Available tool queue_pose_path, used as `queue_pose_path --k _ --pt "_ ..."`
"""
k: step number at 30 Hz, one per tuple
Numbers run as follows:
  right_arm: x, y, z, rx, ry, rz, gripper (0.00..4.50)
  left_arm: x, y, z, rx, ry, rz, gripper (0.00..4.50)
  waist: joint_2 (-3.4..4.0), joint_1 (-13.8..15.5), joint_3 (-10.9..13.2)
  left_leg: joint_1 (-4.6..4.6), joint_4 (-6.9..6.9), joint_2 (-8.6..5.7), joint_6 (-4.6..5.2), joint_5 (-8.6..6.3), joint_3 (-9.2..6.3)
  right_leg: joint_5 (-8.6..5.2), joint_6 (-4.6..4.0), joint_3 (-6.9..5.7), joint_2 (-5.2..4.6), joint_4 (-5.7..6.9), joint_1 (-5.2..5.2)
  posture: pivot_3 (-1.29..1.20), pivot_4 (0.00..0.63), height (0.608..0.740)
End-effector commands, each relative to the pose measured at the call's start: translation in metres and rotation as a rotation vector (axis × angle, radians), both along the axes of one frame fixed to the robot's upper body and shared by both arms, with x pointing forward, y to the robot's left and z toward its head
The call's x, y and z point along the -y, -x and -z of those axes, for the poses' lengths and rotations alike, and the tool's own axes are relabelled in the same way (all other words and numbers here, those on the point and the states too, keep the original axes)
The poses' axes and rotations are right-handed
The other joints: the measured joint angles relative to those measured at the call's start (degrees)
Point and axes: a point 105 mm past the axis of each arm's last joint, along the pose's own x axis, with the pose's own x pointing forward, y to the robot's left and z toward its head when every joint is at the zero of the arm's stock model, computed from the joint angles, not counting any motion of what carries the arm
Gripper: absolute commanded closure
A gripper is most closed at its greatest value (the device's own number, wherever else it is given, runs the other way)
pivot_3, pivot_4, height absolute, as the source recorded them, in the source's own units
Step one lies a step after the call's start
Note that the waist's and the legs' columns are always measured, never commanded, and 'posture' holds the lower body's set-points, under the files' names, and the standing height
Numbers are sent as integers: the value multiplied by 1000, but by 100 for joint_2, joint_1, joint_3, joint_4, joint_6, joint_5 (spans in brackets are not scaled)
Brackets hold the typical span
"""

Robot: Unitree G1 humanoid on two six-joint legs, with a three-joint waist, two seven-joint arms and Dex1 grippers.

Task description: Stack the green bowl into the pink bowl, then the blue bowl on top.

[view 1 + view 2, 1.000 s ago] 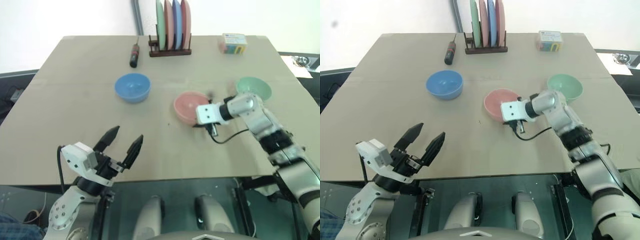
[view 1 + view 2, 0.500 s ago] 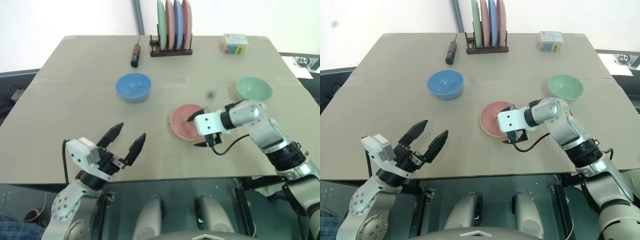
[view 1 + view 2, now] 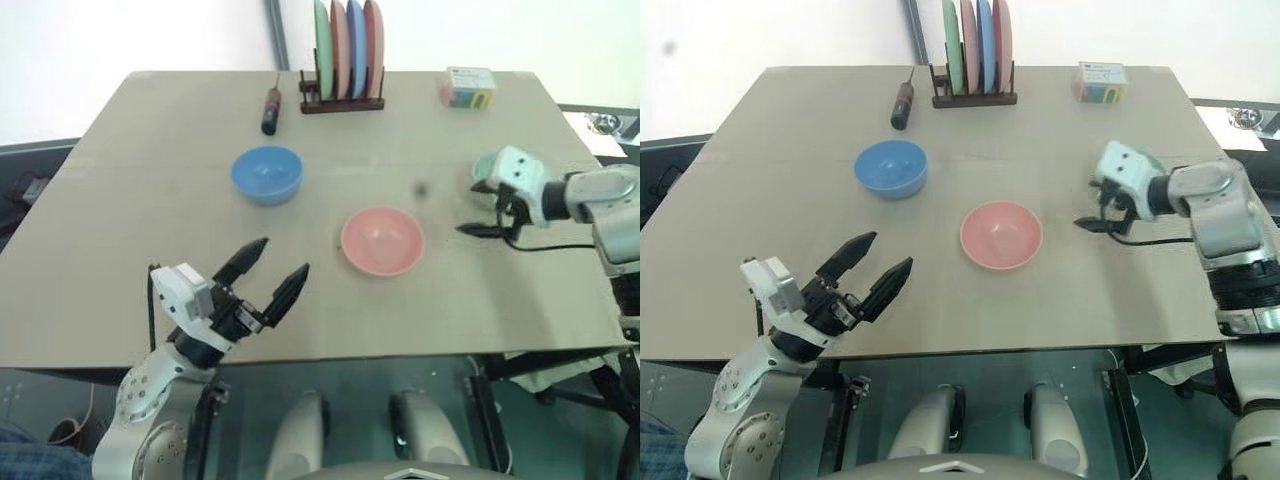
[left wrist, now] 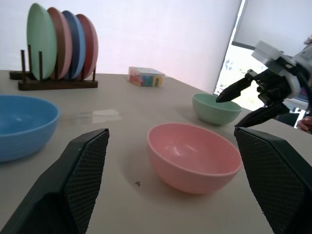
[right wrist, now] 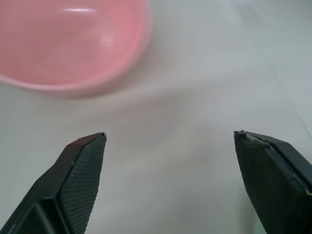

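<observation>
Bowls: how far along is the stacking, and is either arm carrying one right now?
No stacking is done yet. The pink bowl sits empty mid-table, and the blue bowl sits apart from it. The green bowl sits on the table on the robot's right. Neither arm carries anything: the right gripper hangs open by the green bowl, and the left gripper is open near the table's front edge. Both stacking steps remain.

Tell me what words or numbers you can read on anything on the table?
None can be read.
The small box at the far corner has a printed top and coloured sides, but its print is too small and blurred to make out.
The screwdriver, the three bowls and the plates in the rack show no writing.
</observation>
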Motion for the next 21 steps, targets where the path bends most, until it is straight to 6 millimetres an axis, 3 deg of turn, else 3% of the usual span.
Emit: queue_pose_path --k 1,12,15,20,21 --pt "27 -18 -13 79 -22 166 107 9 0 -6 21 11 75 139 0 -14 0 1 0 0 0 0 3 0 0 4 0 0 0 0 150 740" --pt "36 -55 20 54 32 305 107 18 -10 -16 43 6 152 139 1 -24 1 2 -2 -1 0 0 8 2 2 11 2 1 -1 0 150 740" --pt "32 -60 24 57 57 292 836 18 -9 -17 47 2 159 139 2 -22 1 1 -3 -1 0 0 8 13 20 11 1 0 -1 0 150 740" --pt "26 -63 27 46 47 275 2839 21 -6 -18 54 -6 166 139 2 -20 1 0 -6 -1 0 0 7 15 22 11 1 -2 -2 0 150 740" --pt "25 -63 28 44 47 270 3454 21 -6 -18 55 -6 166 139 2 -20 1 0 -6 -1 0 0 7 15 22 10 1 -2 -1 0 150 740"
